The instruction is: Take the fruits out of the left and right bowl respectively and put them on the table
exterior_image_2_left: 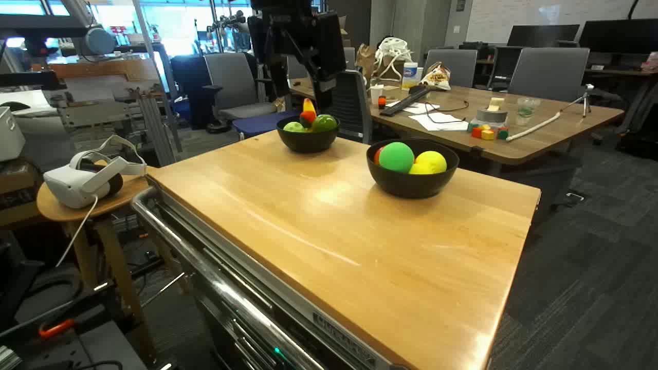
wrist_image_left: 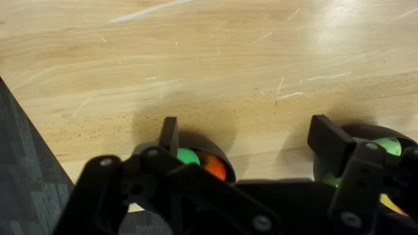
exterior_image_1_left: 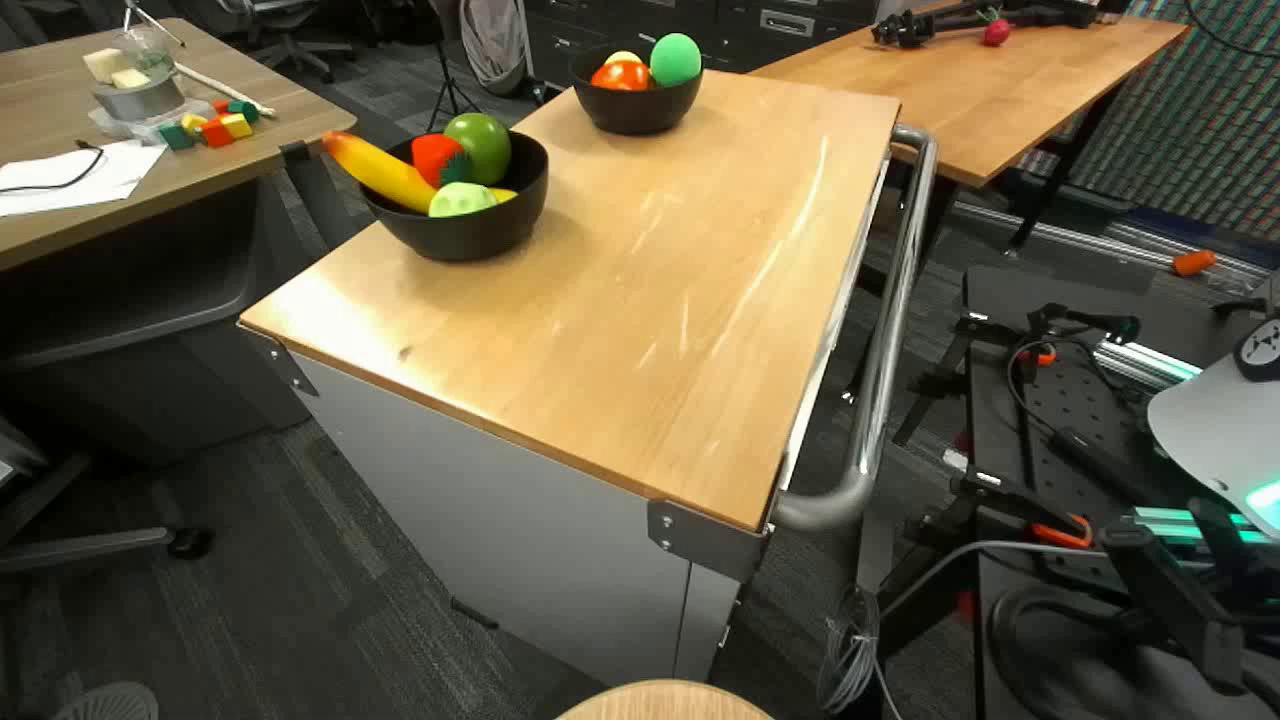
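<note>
Two black bowls stand on the wooden tabletop. One bowl (exterior_image_1_left: 455, 240) (exterior_image_2_left: 307, 144) holds a banana (exterior_image_1_left: 385, 172), a strawberry (exterior_image_1_left: 432, 155), a round green fruit (exterior_image_1_left: 482, 148) and a pale green piece (exterior_image_1_left: 462, 199). The other bowl (exterior_image_1_left: 640, 112) (exterior_image_2_left: 411, 186) holds a green ball (exterior_image_1_left: 675, 60) (exterior_image_2_left: 396, 157), a red-orange fruit (exterior_image_1_left: 620, 76) (wrist_image_left: 214, 165) and yellow fruit (exterior_image_2_left: 432, 162). My gripper (exterior_image_2_left: 302, 96) (wrist_image_left: 245, 125) is raised above the bowls, fingers wide apart with nothing between them. In the wrist view its fingers partly hide both bowls. It is outside an exterior view.
A metal handle rail (exterior_image_1_left: 900, 300) (exterior_image_2_left: 221, 282) runs along one edge of the tabletop (exterior_image_1_left: 640, 330). A headset (exterior_image_2_left: 87, 180) rests on a stool beside it. A separate table (exterior_image_2_left: 545, 123) holds colored blocks (exterior_image_2_left: 486, 132), papers and a stick.
</note>
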You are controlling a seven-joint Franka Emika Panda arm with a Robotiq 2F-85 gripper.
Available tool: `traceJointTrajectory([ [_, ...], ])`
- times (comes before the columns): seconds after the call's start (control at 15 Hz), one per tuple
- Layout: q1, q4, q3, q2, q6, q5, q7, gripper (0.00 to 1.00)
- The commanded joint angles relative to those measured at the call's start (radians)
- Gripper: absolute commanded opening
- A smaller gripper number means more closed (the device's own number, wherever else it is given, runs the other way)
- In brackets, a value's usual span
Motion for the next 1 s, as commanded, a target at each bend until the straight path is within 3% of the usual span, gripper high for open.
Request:
traceJointTrajectory([
  [0.0, -0.014, 0.007, 0.013, 0.001, -0.002, 0.006, -0.005, 1.0],
  [0.6, -0.014, 0.019, 0.013, -0.002, -0.002, 0.006, -0.005, 1.0],
  [0.93, 0.018, 0.055, 0.018, 0.031, 0.053, -0.076, -0.226, 1.0],
])
